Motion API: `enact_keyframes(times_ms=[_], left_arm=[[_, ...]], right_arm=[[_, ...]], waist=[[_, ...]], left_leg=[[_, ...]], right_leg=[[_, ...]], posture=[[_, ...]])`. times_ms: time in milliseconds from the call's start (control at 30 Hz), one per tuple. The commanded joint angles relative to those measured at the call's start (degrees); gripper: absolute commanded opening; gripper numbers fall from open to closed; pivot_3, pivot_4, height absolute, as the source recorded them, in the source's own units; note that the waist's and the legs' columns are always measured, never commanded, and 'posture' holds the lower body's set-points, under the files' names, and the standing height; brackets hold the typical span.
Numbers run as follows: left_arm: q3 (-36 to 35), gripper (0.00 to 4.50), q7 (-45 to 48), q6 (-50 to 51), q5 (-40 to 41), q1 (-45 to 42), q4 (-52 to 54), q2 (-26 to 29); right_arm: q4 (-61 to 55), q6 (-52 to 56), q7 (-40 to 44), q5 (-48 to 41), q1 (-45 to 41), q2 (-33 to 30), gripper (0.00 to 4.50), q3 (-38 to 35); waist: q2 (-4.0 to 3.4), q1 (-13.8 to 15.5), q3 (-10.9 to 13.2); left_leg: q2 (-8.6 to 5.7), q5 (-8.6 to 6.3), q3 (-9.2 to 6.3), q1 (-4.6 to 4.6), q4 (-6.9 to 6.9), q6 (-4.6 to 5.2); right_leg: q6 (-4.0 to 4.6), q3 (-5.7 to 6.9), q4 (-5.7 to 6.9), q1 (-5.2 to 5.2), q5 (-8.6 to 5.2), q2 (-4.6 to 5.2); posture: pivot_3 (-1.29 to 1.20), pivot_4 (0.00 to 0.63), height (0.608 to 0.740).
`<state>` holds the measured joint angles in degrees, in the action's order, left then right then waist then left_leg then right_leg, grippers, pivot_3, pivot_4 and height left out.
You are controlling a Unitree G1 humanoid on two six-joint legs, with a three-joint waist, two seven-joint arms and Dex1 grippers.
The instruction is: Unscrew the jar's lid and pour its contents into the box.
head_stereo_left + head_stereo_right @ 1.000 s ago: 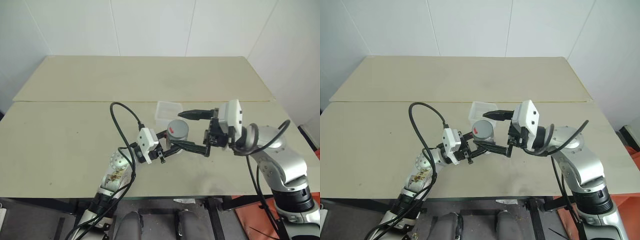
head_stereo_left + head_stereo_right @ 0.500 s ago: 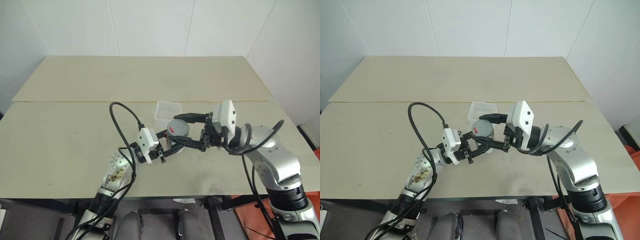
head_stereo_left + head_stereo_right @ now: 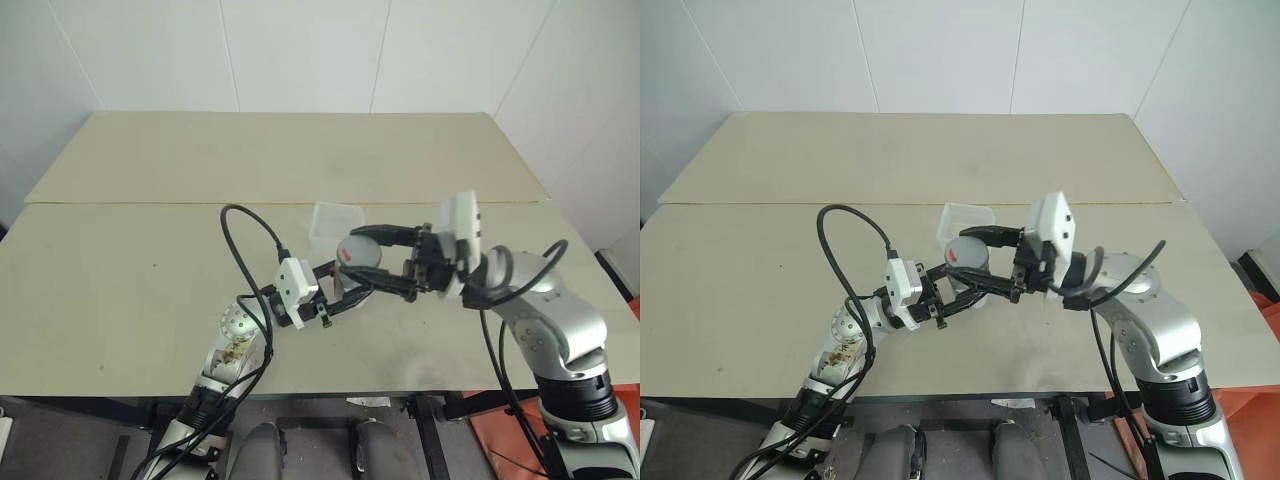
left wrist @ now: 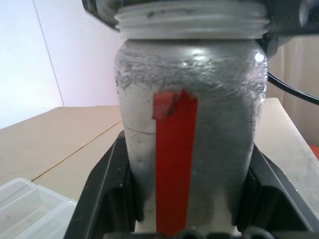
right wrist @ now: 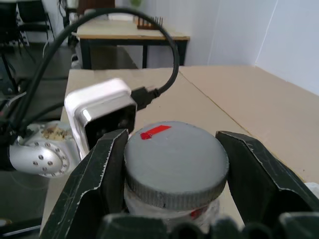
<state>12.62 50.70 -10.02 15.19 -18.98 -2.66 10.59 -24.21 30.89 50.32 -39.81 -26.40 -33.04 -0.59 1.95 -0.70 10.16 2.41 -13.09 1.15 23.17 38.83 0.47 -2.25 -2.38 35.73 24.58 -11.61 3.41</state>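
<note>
You won't find any readable text, brand, number or sign here. The jar (image 4: 189,149) carries only a plain red strip, running from 12 to 6 o'clock down its side, with no lettering. The lid (image 5: 175,162) bears a small blank red mark near its 11 o'clock edge.

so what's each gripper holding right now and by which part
The left gripper clamps the small silvery-clear cylindrical jar by its lower body. The right gripper is shut on the jar's flat round grey screw lid, by its rim.
</note>
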Motion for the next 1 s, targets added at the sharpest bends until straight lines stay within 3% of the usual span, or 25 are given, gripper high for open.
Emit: enact_keyframes(times_ms=[33,100,233,433,600,933,1000], left_arm=[[0.6,2.0,0.1,-1.8,-0.5,-0.1,0.3,-0.4],[0.6,2.0,0.0,-1.7,-0.4,0.0,0.5,-0.6],[-0.2,2.0,-0.6,-1.4,-0.3,0.1,0.9,-0.4],[-2.5,2.0,-2.5,1.0,-0.8,-0.9,1.5,2.3],[-4.6,2.0,-3.3,2.1,-0.8,-3.1,-0.1,5.1],[-7.1,2.0,-2.8,3.7,-0.3,-6.0,-1.5,8.0],[-7.3,2.0,-2.7,4.1,-0.3,-5.9,-1.2,8.4]], right_arm=[[-1.4,2.5,-1.8,-5.5,-1.9,0.4,2.76,-4.0],[-0.8,2.7,-3.7,-6.5,-2.2,1.2,2.76,-5.5],[1.0,-0.6,-9.2,2.7,-0.9,-0.4,2.76,-5.7],[4.6,7.5,-18.3,10.6,2.6,-5.0,2.76,-5.2],[4.5,12.4,-20.3,17.1,7.5,-8.2,2.76,1.2],[5.6,20.6,-21.8,22.2,11.3,-8.0,2.76,7.3],[4.6,21.7,-21.5,21.4,11.7,-7.8,3.48,6.5]], waist=[[0.0,0.0,0.0],[0.0,0.0,0.0],[0.0,0.0,0.0],[0.0,0.0,0.0],[0.0,-0.1,0.0],[0.0,-0.1,0.0],[0.0,-0.1,0.0]], left_leg=[[0.0,0.0,0.0,-0.01,0.0,0.0],[0.01,0.0,0.0,0.0,0.0,0.0],[0.01,0.0,0.0,0.0,0.0,0.0],[0.0,0.0,0.01,0.02,-0.01,0.0],[0.0,0.0,0.01,0.02,-0.06,0.0],[0.0,0.0,0.02,0.01,-0.03,0.0],[0.0,0.0,0.02,0.01,-0.03,0.0]], right_leg=[[0.0,0.0,0.0,0.0,0.0,0.0],[0.0,0.0,0.0,0.0,0.0,-0.01],[0.0,0.0,0.0,0.0,0.0,-0.01],[0.01,0.0,-0.01,0.01,0.0,0.01],[0.02,-0.01,-0.02,0.03,-0.01,0.0],[0.0,-0.02,-0.02,0.02,-0.02,0.0],[-0.01,-0.02,-0.03,0.02,-0.02,0.0]], posture=[[0.0,0.15,0.74],[0.0,0.15,0.74],[0.0,0.15,0.74],[0.0,0.15,0.74],[0.0,0.15,0.74],[0.0,0.15,0.74],[0.0,0.15,0.74]])
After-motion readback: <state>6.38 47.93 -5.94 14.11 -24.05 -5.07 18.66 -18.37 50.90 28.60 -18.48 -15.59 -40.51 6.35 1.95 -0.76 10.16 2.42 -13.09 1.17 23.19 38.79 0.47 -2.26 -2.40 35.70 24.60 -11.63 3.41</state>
